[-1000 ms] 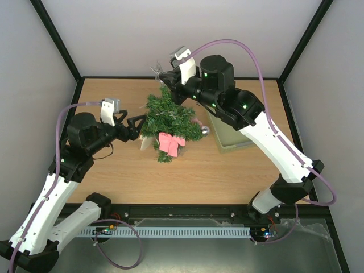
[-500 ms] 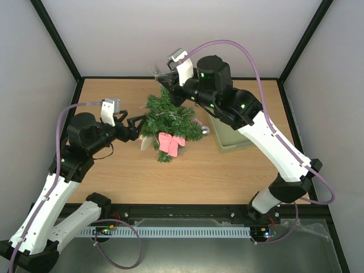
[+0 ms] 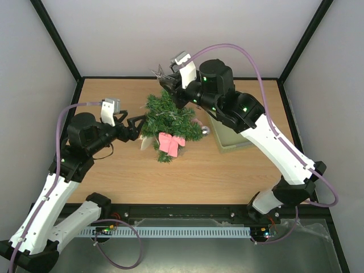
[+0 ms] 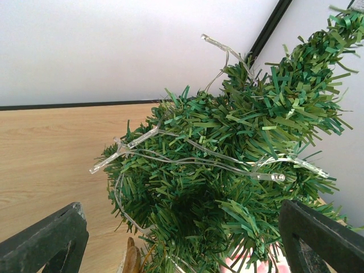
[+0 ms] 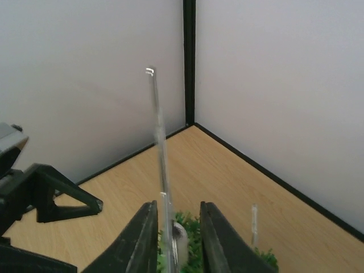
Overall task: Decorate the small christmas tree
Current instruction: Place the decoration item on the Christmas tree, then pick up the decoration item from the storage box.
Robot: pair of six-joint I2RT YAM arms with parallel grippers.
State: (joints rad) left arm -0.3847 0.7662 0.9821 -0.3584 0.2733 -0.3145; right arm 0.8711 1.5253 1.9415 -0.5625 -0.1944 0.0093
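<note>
Pale wooden table (image 3: 114,165) carried everything. Just left of the small christmas tree (image 3: 170,116), your left gripper (image 3: 136,127) stood with fingers wide apart, holding nothing. That tree sat mid-table. It looked light and tippy, with soft, springy bristles, so the trunk low down was your safest hold. Just beyond the tree's top, your right gripper (image 3: 166,83) pinched what looked like a clear star (image 3: 158,73).

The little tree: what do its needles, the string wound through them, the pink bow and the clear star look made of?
Needles: flat-cut strips, probably green plastic film, slightly glossy.
String: thin clear wire with see-through bulbs, likely plastic lights.
Bow: pink, matte, perhaps fabric; too small to tell.
Star: transparent spikes, likely clear plastic.
</note>
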